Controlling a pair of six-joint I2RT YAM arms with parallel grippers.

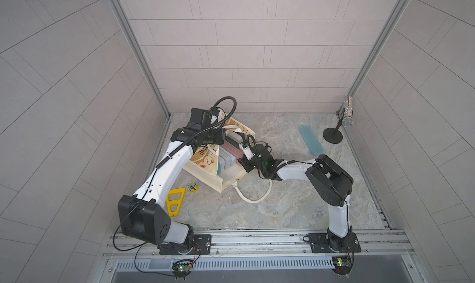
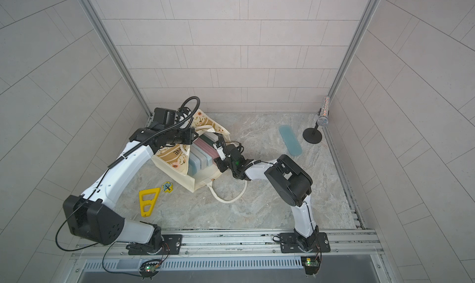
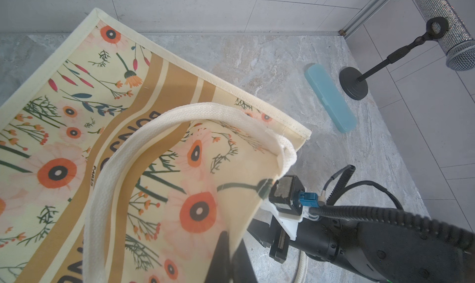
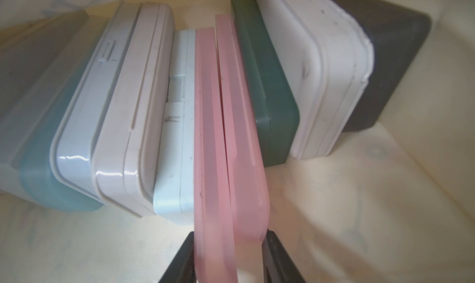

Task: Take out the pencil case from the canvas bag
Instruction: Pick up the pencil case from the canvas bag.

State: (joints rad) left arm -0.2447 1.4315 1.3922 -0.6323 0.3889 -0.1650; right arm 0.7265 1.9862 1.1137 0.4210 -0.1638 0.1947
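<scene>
holding canvas bag (image 3: 154, 89) wall with shut left pincer (image 3: 231, 253), clamping pink pencil case (image 4: 221, 140) in right pincer (image 4: 228, 243); next, pull straight out.

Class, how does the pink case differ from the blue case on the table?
The pink case stands on edge inside the canvas bag; the blue case lies flat on the table. The right hand grips the pink case; nothing touches the blue case. Both are slim plastic.
</scene>
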